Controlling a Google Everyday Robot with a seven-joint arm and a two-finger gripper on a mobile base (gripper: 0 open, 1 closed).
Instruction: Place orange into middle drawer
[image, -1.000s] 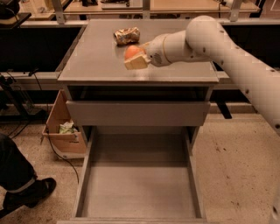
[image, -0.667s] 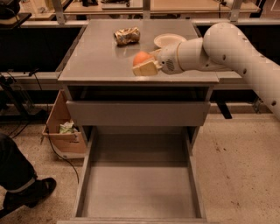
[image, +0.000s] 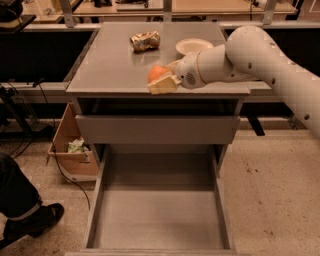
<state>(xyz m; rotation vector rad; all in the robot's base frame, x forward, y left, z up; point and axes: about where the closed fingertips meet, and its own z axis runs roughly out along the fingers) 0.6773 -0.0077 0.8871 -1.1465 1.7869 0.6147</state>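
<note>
The gripper (image: 163, 80) hangs over the near edge of the grey surface (image: 107, 65), a little right of its middle, with the white arm reaching in from the right. Its fingers (image: 162, 85) are clamped on the orange (image: 157, 73): one pale finger lies along the fruit's near underside. Whether the orange is touching the surface or sits just above it cannot be told.

Further back on the surface lie a crumpled foil packet (image: 145, 41) and, to its right, a shallow white bowl (image: 194, 46), both well apart from the orange. The stretch of surface left of the gripper is bare out to the left edge.

Below the near edge, a drawer with a plain grey front panel (image: 157, 129) stands out slightly. Under it, the middle drawer (image: 159, 215) is pulled far out toward the near side. Its flat floor is open between thin low side walls, and its near rim meets the bottom of the view.

To the left on the floor are a cardboard box (image: 70, 147), a dark cable (image: 67, 175), and a person's leg and shoe (image: 27, 212).
</note>
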